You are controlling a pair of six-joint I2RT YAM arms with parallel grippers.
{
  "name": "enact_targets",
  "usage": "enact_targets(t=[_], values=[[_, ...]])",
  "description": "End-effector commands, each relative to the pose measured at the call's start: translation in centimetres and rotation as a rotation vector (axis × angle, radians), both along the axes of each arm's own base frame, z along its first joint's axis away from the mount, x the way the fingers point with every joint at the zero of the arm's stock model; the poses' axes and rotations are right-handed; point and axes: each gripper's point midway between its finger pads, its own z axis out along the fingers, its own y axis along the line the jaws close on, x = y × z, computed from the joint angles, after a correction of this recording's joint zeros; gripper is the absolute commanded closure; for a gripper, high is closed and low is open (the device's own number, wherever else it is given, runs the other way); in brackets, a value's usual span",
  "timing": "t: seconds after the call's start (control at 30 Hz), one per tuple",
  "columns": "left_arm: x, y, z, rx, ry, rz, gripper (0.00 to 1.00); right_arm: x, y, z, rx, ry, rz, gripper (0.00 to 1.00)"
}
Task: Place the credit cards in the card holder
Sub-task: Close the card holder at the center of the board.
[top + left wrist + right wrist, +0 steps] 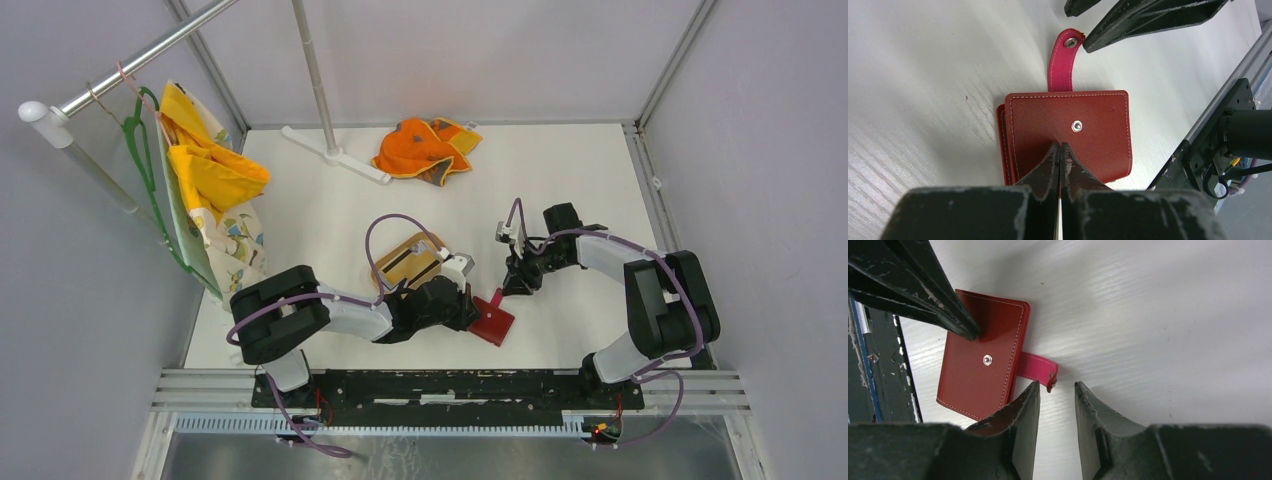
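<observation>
Left gripper (1060, 148) has its fingers pinched right together, no gap at the tips. Those tips are pressing down on the closed front cover of the card holder (1098, 120), just below the metal snap stud (1077, 126) — nothing between them as far as I can see. Right gripper (1056, 386) is parted a little with nothing in it; the curled end of the pink snap tab (1040, 367) sits just beside one fingertip, at the mouth of the gap. The holder lies flat and folded shut on the white table (913, 75), tab undone and pointing at the right arm — between the two arms. A tan wooden tray (405, 262) sits just behind the left gripper.
</observation>
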Motion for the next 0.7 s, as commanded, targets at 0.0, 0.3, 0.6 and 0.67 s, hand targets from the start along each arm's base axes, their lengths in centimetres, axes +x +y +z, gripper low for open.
enact_targets(t=[0.0, 0.3, 0.6, 0.67], values=[[-0.2, 0.3, -0.8, 0.025, -0.011, -0.028, 0.98, 1.3, 0.1, 0.6, -0.004, -0.049, -0.032, 0.62], [-0.2, 0.2, -0.8, 0.023, -0.01, -0.03, 0.98, 0.7, 0.7, 1.2, 0.044, -0.032, -0.002, 0.72], [-0.3, 0.2, -0.7, 0.021, -0.009, -0.029, 0.98, 0.3, 0.8, 1.4, 0.06, -0.015, 0.013, 0.85], [-0.3, 0.2, -0.7, 0.02, -0.009, -0.028, 0.98, 0.3, 0.8, 1.4, 0.06, -0.013, 0.012, 0.88]])
